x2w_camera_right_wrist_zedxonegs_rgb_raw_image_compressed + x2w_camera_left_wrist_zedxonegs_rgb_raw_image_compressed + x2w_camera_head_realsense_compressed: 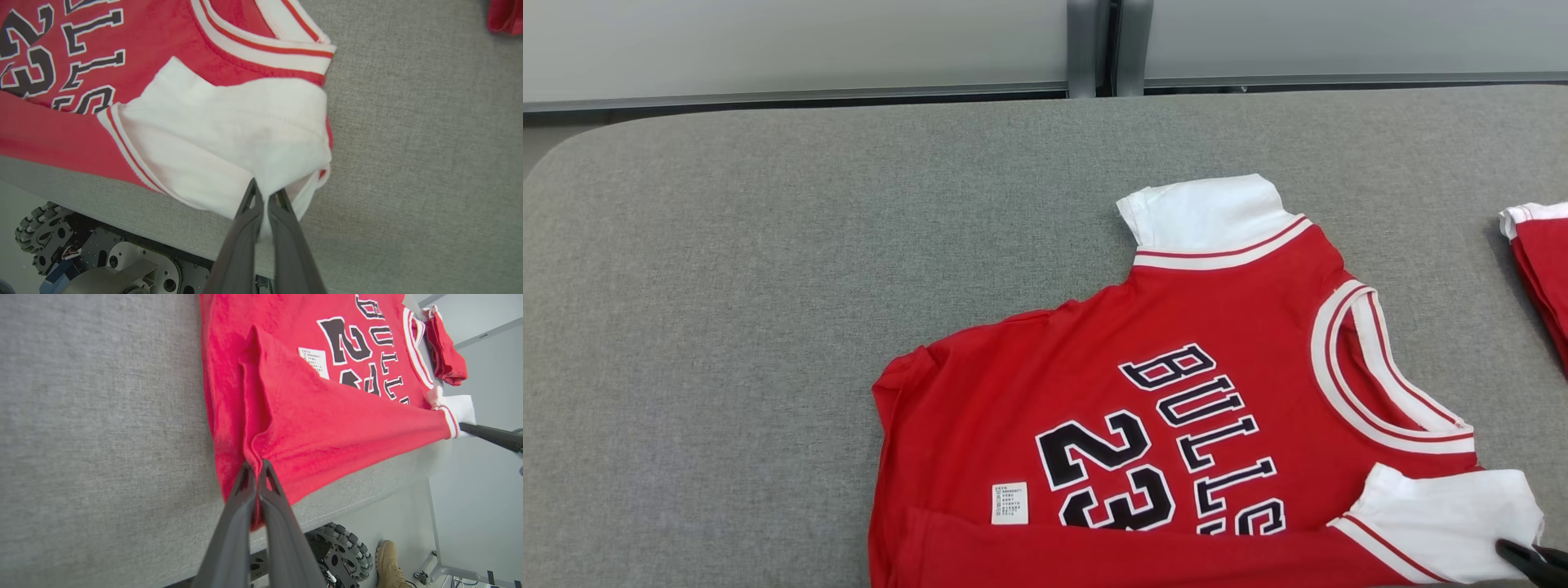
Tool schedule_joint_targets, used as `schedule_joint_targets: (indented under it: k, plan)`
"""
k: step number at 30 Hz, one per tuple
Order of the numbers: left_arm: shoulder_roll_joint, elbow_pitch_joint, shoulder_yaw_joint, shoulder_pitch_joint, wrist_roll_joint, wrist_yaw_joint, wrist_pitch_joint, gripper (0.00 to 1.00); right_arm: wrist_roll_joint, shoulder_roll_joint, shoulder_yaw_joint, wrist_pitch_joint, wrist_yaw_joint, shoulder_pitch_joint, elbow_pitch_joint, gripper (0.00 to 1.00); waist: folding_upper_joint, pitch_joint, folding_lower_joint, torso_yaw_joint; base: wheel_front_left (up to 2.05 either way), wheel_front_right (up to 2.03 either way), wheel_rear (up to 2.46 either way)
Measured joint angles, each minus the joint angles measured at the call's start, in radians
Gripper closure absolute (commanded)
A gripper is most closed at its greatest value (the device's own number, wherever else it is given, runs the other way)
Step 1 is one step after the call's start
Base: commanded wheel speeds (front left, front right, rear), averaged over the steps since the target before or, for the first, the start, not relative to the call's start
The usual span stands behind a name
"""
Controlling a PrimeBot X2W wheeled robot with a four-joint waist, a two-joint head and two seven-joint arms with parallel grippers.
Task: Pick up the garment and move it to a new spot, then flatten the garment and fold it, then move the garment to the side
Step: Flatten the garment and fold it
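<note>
- Grey padded table [768, 286], takes up most of the head view; pale wall panels behind it.
- Red jersey [1176, 327], "BULLS 23" in black print, lies on the near right part of the table. Neck points right, hem points left. Far half is flat; the near long edge is lifted and drawn over the bottom of the print.
- Second red garment [1539, 269], bunched at the table's right edge, apart from the jersey.
- White striped collar [1364, 367], lying open and flat.
- Far white sleeve [1205, 214], flat on the table.
- Near white sleeve [1445, 514], raised, its edge caught by the right gripper.
- Right gripper [264, 195], fingers almost together, pinching the near sleeve's cloth over the table's near edge.
- Left gripper [256, 465], fingers nearly closed, clamped on a fold of red cloth at the hem end.
- Robot's treaded wheel [347, 555], below the table edge.
- A person's tan shoe [388, 561], on the floor beside the wheel.
- White care label [1009, 502], beside the "23".
</note>
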Motion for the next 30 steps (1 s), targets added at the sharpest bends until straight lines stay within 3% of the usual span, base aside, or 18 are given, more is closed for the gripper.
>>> schedule_joint_targets:
  k: [4,11,12,13,14,15,20,25,29,30]
  plan:
    - [0.000,-0.002,-0.003,0.014,-0.007,0.011,0.006,1.00,-0.030,0.016,-0.007,0.018,0.000,-0.006,-0.036,1.00,0.0000,0.003,0.0000,0.002,0.00,0.00,0.00]
    - [-0.059,0.098,-0.039,-0.024,0.030,0.024,-0.028,1.00,-0.122,0.052,0.094,-0.026,0.000,-0.097,0.023,1.00,0.0000,-0.003,-0.0001,0.014,0.00,0.00,0.00]
    - [-0.068,0.110,-0.039,-0.027,0.036,0.029,-0.042,0.76,-0.138,0.054,0.106,-0.044,0.000,-0.106,0.032,0.87,0.0000,-0.005,0.0000,0.016,0.00,0.00,0.00]
    - [-0.075,0.119,-0.040,-0.028,0.037,0.031,-0.052,0.51,-0.155,0.057,0.107,-0.066,0.000,-0.117,0.042,0.55,0.0000,-0.007,0.0000,0.018,0.00,0.00,0.00]
    - [-0.080,0.126,-0.041,-0.028,0.039,0.033,-0.059,0.14,-0.169,0.060,0.104,-0.080,0.000,-0.130,0.055,0.00,0.0000,-0.009,-0.0001,0.020,0.00,0.00,0.00]
    - [-0.086,0.132,-0.041,-0.028,0.044,0.035,-0.069,0.00,-0.180,0.059,0.106,-0.086,0.000,-0.137,0.066,0.00,0.0000,-0.010,0.0000,0.023,0.00,0.00,0.00]
    - [-0.086,0.128,-0.024,-0.022,0.072,0.064,-0.108,0.00,-0.202,0.028,0.075,-0.110,0.000,-0.157,0.055,0.00,0.0000,-0.012,0.0000,0.031,0.00,0.00,0.00]
    - [-0.039,0.041,0.031,-0.036,0.097,0.099,-0.116,0.00,-0.190,-0.022,0.043,-0.100,0.000,-0.265,-0.021,0.00,0.0000,0.015,0.0000,0.028,0.00,0.00,0.00]
    - [-0.026,-0.005,0.047,-0.137,0.117,0.109,-0.100,0.00,-0.202,-0.050,0.056,-0.084,0.000,-0.377,-0.038,0.00,0.0000,0.049,0.0000,0.033,0.00,0.00,0.00]
    - [-0.023,-0.013,0.032,-0.242,0.148,0.109,-0.074,0.00,-0.209,-0.047,0.075,-0.081,0.000,-0.467,-0.028,0.00,0.0000,0.077,0.0000,0.042,0.00,0.00,0.00]
